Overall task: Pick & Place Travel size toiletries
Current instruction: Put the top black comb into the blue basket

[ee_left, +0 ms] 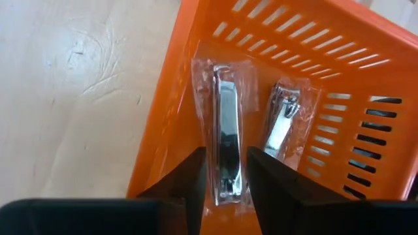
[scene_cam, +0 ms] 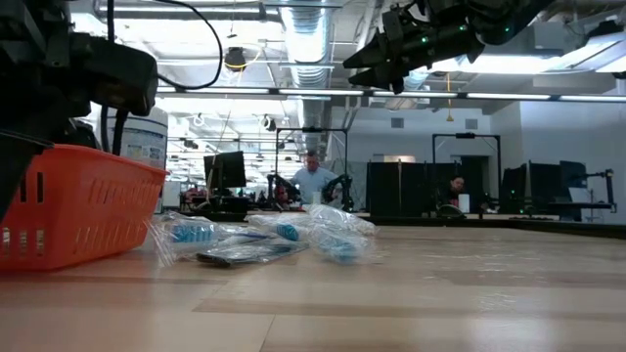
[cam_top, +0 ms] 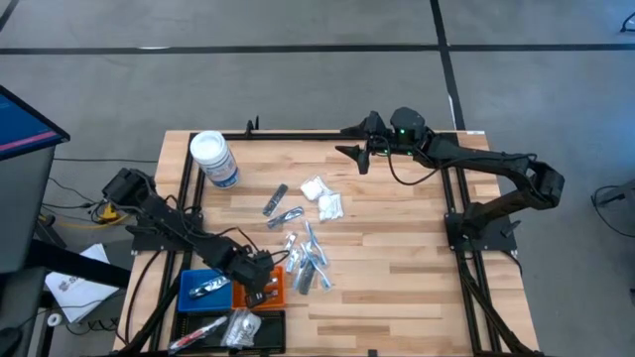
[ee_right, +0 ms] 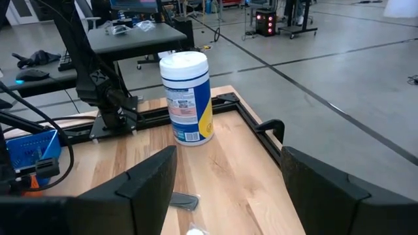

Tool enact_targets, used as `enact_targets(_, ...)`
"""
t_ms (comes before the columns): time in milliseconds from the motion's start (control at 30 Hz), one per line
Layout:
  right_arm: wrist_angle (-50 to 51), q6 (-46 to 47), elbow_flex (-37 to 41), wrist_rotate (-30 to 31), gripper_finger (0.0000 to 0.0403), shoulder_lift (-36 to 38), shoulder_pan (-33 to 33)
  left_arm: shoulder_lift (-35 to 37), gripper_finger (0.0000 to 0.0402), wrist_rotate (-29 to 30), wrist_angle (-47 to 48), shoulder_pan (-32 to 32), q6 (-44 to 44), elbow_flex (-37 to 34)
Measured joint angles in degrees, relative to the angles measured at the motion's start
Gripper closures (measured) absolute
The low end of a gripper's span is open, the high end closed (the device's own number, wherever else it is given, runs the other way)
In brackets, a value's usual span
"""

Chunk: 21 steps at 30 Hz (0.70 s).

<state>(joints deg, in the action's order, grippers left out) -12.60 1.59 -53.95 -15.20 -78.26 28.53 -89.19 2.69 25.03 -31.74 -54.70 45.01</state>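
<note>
Two wrapped silvery nail clippers (ee_left: 225,140) lie side by side in the orange tray (ee_left: 339,78), the longer one between my left tool (ee_left: 225,186) fingers. More clear-wrapped toiletries (cam_top: 306,260) sprawl in a loose pile mid-desk (cam_top: 397,258), with two white packets (cam_top: 322,196) just beyond.

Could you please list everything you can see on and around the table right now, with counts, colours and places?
Nail clippers: two, silver, clear-wrapped, in the orange tray; one sits between the left tool's fingers.
Orange tray: one, near-left table edge.
Blue tray: one, beside the orange tray, holding a wrapped item.
Black tray: one, at the near edge, holding wrapped items.
Loose toiletries: a cluster, silvery-blue, table centre.
White packets: two or so, white, beyond the cluster.
Jar: one, blue-and-white with white lid, far-left corner.
Left tool: over the orange tray.
Right tool: open, empty, raised over the far edge.
</note>
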Motion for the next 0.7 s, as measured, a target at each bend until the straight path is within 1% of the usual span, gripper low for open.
enact_targets(167, 0.11, 0.0, 0.0, 0.0, 0.0137, 0.0, 0.0, 3.03, 0.0313, -0.06, 0.14, 0.01, -0.28, 0.0)
enact_targets(300, 0.11, -0.01, 0.0, 0.0, 0.0137, 0.0, 0.0, 7.67, 0.0328, 2.49, 0.25, 0.0, -0.39, 0.0)
enact_targets(500, 0.14, -0.01, 0.0, 0.0, 0.0137, 0.0, 0.0, 14.48, 0.0354, 8.53, 0.18, 0.0, 0.24, 0.0)
enact_targets(700, 0.6, -0.01, 0.0, 0.0, 0.0137, 0.0, 0.0, 18.76, 0.0367, 15.62, 0.03, 0.0, 2.69, 0.0)
